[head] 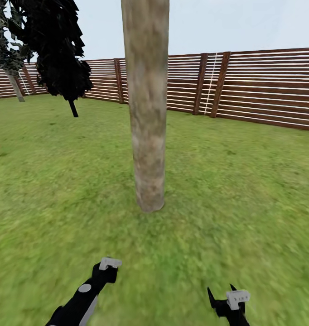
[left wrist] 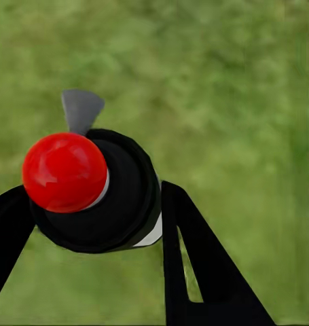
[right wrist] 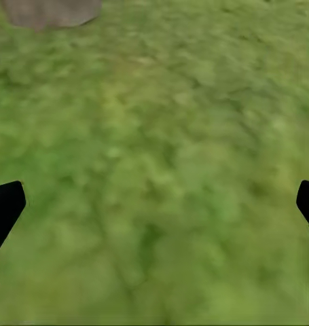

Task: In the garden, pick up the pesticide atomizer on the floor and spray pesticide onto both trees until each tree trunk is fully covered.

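The robot stands on the floor (head: 245,190) of the garden, facing the tree trunk (head: 146,104), a thick pale mottled column rising upright ahead, slightly left of centre between the two arms. The left gripper (left wrist: 93,224) pinches the pesticide atomizer (left wrist: 93,190): in the left wrist view a black round body with a red knob and a grey tab sits between the two dark fingers (left wrist: 195,258), touching them on both sides. In the head view the left gripper (head: 108,267) is low and near the base of the trunk, somewhat nearer it than the right gripper (head: 227,299). The right jaws are spread and carry nothing; their tips show at the edges of the right wrist view, over bare grass, with the trunk foot (right wrist: 51,12) beyond. Judged from this, the trunk lies forward and slightly right of the left jaws, its long axis vertical, so the coming move calls for raising and aiming the atomizer at the bark. The second tree (head: 12,68) stands far off by the fence (head: 263,90). No brand, label or writing can be read anywhere.
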Available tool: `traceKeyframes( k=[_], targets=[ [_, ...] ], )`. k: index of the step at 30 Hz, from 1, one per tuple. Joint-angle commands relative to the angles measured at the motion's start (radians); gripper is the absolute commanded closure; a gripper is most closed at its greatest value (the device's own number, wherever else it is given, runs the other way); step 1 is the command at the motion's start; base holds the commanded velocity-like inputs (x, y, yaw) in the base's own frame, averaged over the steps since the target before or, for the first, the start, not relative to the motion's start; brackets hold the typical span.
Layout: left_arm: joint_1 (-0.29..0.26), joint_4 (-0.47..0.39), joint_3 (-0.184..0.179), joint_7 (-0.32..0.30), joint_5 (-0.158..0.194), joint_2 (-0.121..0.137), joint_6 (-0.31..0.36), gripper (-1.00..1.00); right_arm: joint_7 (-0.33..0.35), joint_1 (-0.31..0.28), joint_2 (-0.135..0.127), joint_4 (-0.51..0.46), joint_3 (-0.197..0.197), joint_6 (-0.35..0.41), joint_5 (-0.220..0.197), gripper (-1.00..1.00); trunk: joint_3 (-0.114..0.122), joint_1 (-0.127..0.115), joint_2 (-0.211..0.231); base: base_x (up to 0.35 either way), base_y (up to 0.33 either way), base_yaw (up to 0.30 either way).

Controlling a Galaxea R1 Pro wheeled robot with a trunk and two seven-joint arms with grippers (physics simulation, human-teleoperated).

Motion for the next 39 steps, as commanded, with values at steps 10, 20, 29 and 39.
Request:
traceKeyframes(
  k=[10, 20, 29, 39],
  targets=[
    [-0.026, -0.107, -0.012, -0.744, -0.273, 0.157, 0.199, 1.0, 0.695, -0.353, 0.042, -0.028, 0.192, 0.342, 0.174, -1.0, 0.0, 0.0, 0.0, 0.31, 0.0, 0.0],
    [-0.138, -0.116, -0.011, -0.85, -0.459, 0.156, 0.299, 1.0, 1.034, -0.392, 0.136, -0.255, 0.37, 0.531, 0.182, -1.0, 0.0, 0.0, 0.0, 0.023, 0.0, 0.0],
    [-0.142, -0.116, -0.103, -0.907, -0.456, 0.151, 0.219, 1.0, 1.038, -0.392, 0.133, -0.252, 0.374, 0.531, 0.188, 1.0, 0.0, 0.0, 0.0, 0.0, 0.0, 0.0],
    [-0.147, -0.118, -0.141, -0.927, -0.458, 0.143, 0.171, 1.0, 1.037, -0.392, 0.132, -0.249, 0.374, 0.531, 0.272, 1.0, 0.0, 0.0, 0.0, 0.0, 0.0, 0.0]
  ],
)
